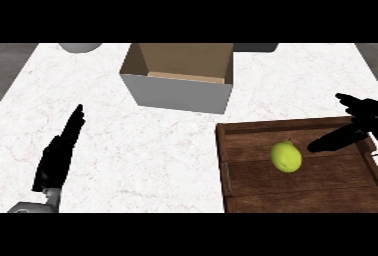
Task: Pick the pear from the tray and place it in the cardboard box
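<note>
Looking down at the white marble counter (148,140), you see the green pear (286,156) lying near the middle of the dark wooden tray (244,127) at lower right, untouched. Your right hand (353,122) hangs over the tray's right side, fingers spread and unclenched, one dark finger angling down toward the pear and ending just beside it without contact. Your left hand (60,150) rests at the lower left of the counter, fingers straight and pointing up, holding nothing. The cardboard box (177,92) stands open-topped beyond the tray, toward the counter's far edge, well apart from the pear. A pale rounded object (80,47) sits at the far left edge, too cropped to identify.
</note>
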Available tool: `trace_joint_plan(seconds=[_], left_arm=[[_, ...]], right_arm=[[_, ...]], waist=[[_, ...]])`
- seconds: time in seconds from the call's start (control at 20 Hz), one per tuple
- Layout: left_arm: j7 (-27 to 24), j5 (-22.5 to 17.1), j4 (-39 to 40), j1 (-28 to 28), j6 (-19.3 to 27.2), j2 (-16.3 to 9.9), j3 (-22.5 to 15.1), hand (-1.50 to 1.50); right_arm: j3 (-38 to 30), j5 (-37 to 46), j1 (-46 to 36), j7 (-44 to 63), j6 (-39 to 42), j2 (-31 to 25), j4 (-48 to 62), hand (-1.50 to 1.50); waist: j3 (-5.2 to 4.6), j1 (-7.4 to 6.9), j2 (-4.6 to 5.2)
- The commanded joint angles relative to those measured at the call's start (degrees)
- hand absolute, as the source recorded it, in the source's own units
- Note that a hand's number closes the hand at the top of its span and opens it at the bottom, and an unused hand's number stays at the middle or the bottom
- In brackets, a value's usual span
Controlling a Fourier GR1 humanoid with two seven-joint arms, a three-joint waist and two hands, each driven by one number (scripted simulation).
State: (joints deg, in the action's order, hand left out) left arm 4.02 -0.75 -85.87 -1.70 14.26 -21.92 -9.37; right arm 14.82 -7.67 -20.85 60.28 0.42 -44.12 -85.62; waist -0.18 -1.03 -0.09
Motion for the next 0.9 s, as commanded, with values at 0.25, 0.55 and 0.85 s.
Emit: trace_joint_plan(seconds=[0.25, 0.55, 0.85], left_arm=[[1.3, -0.2, -0.9, -0.2, -1.0, 0.2, 0.9, 0.00], [1.6, 0.8, -2.6, 1.1, -1.6, -0.1, 0.9, 0.00], [-1.5, 1.4, -0.1, 2.1, -2.0, 0.4, 1.8, 0.00]], right_arm=[[3.4, -10.8, -9.2, 16.3, 10.5, 1.5, 3.4, -1.50], [8.1, -7.7, -12.1, 19.3, 6.4, 5.6, 6.4, -1.50], [10.2, -9.1, -10.0, 21.2, 6.4, 4.9, 4.8, -1.50]], waist=[[0.12, -0.20, 0.18], [0.12, -0.04, 0.12], [0.07, 0.72, 0.08]])
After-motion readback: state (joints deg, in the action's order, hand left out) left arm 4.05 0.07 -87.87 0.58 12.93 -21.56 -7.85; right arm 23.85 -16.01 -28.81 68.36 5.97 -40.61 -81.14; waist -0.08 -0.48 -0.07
